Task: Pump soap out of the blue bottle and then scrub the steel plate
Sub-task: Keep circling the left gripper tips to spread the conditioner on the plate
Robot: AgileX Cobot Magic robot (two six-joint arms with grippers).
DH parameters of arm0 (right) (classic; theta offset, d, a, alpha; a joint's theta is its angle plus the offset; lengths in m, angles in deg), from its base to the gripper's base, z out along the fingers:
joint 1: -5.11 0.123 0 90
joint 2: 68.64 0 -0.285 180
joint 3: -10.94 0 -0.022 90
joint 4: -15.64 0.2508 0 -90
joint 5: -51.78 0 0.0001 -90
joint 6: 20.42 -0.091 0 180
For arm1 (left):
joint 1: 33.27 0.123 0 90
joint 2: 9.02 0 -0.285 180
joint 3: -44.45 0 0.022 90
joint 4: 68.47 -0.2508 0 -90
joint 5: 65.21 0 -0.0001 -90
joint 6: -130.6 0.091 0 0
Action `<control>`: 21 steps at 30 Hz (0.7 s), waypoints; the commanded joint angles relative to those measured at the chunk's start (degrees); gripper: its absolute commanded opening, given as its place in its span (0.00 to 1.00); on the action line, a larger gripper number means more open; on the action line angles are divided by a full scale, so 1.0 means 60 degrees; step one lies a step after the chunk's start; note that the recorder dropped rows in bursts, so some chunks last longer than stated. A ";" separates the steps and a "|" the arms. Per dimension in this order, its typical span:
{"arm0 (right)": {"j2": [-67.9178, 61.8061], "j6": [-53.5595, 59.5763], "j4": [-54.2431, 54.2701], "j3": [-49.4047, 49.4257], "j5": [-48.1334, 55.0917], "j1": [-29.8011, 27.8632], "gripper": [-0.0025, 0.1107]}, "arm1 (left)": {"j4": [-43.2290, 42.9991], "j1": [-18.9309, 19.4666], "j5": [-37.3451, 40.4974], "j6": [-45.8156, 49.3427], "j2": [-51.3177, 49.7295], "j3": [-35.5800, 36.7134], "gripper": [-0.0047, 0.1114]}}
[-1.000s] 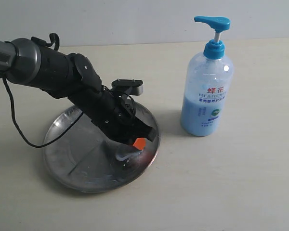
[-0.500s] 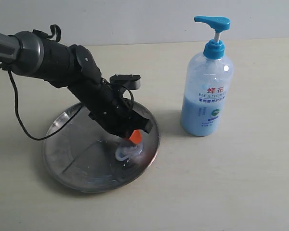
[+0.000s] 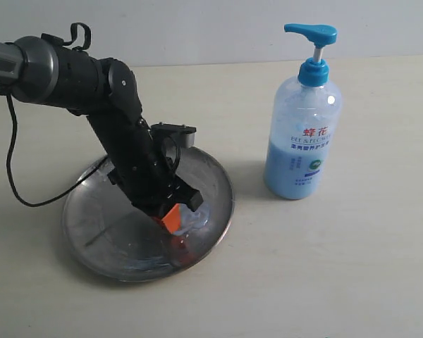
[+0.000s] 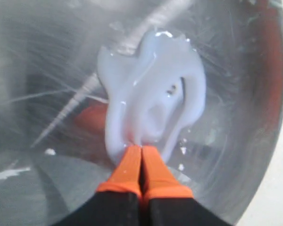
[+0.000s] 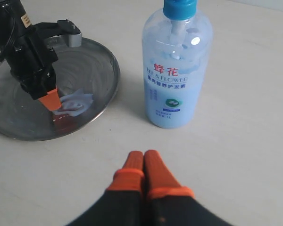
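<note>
As it sits pinched closed, left tool (image 4: 141, 152) touches soap (image 4: 151, 94) blob on the plate (image 3: 92, 215). Right tool (image 5: 143, 157) (also closed, empty) hovers over bench (image 5: 236, 141) near bottle (image 5: 177, 66).

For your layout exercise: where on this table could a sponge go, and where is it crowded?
Bare table shows between the steel plate and the blue bottle, and nearer the exterior camera. The plate is crowded: left gripper and soap.

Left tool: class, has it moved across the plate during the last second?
Yes. The left tool has slid leftward over the steel plate, away from the blue bottle, which stands unmoved.
</note>
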 commanded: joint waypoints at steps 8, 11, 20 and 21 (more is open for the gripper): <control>0.0027 0.0037 0.0058 0.0041 -0.0157 -0.0009 0.02 | 0.1463 -0.0014 -0.1223 0.0799 -0.0246 0.0177 0.04; 0.0027 0.0037 0.0058 0.0041 -0.0157 -0.0009 0.02 | 0.1311 -0.0014 -0.1738 0.0799 -0.0246 0.0177 0.04; 0.0027 0.0037 0.0058 0.0041 -0.0157 -0.0009 0.02 | -0.0608 -0.0014 -0.1860 0.0130 -0.0246 0.0177 0.04; 0.0027 0.0037 0.0058 0.0041 -0.0157 -0.0009 0.02 | -0.0757 -0.0014 -0.1735 0.0111 -0.0246 0.0177 0.04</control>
